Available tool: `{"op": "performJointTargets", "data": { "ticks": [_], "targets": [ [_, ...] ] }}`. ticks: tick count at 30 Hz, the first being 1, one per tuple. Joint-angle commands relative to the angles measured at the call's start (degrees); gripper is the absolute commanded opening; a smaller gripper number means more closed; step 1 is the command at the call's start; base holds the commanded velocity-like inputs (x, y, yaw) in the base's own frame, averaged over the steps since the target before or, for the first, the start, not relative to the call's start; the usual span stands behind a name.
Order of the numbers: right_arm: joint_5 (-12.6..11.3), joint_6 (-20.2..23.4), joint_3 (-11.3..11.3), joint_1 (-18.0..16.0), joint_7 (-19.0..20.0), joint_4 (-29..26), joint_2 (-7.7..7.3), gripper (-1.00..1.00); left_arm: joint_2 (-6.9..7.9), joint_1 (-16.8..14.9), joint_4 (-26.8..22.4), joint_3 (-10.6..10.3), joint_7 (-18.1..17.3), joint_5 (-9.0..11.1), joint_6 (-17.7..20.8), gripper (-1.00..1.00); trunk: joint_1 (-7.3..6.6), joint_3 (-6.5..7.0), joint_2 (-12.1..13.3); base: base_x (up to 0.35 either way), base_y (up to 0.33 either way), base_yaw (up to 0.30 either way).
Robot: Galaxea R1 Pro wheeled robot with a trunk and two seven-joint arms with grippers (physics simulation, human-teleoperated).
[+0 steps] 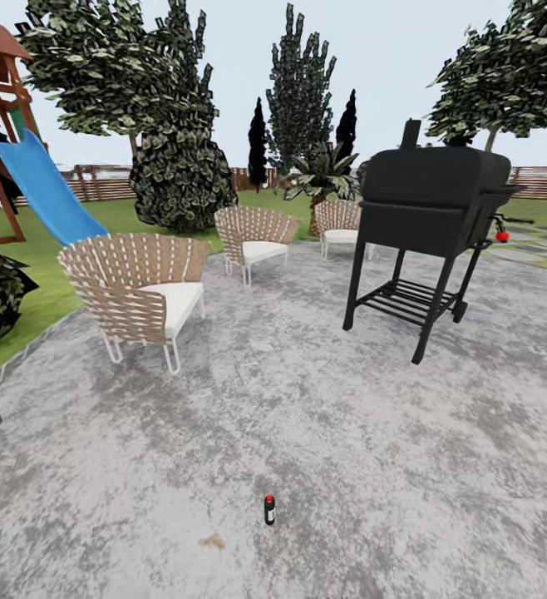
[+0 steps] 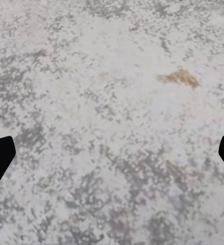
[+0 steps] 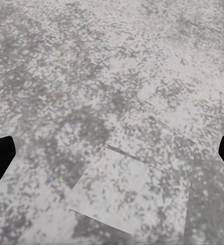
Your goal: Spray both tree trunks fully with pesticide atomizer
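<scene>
Down on the mottled grey stone paving [image 1: 373,449], the pesticide atomizer [image 1: 269,509] stands upright, a small dark cylinder with a red cap, near a brownish stain [image 1: 213,542]. Beyond sit woven slatted chairs [image 1: 136,287] with white cushions and a boxy black grill [image 1: 431,208]. Both wrist views show black fingertips spread wide apart over speckled stone: left gripper [image 2: 112,158], right gripper [image 3: 112,158].

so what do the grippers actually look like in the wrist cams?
Little shows. In each wrist view, two plain black finger tips poke in from opposite edges: left gripper, right gripper. They are matte and blunt-ended, with no markings, cables or pads visible. Arms not discernible.
</scene>
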Motion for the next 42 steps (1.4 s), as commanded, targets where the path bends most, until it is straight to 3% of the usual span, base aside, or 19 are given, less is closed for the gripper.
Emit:
{"op": "performJointTargets", "data": {
  "ticks": [1,14,22,42],
  "targets": [
    [-0.02,-0.17,-0.05,-0.04,0.01,0.03,0.01,1.00,-0.01,-0.02,0.04,0.11,0.00,0.04,-0.18,1.00,-0.01,-0.05,-0.02,0.001,0.305,-0.300],
    [0.02,-0.25,-0.05,-0.04,0.01,-0.06,0.01,1.00,-0.01,-0.01,0.04,0.11,0.09,0.01,-0.18,1.00,-0.01,-0.05,-0.02,0.083,0.269,-0.179],
    [0.03,-0.32,-0.05,-0.04,-0.16,-0.18,0.01,1.00,-0.01,-0.02,0.04,0.11,0.10,-0.02,-0.19,1.00,-0.01,-0.05,-0.02,0.015,0.020,-0.005],
    [0.03,-0.26,-0.05,-0.04,-0.17,-0.15,0.01,1.00,-0.01,-0.02,0.04,0.11,0.10,-0.02,-0.20,1.00,-0.01,0.36,-0.02,0.000,0.000,-0.253]
  ]
}}
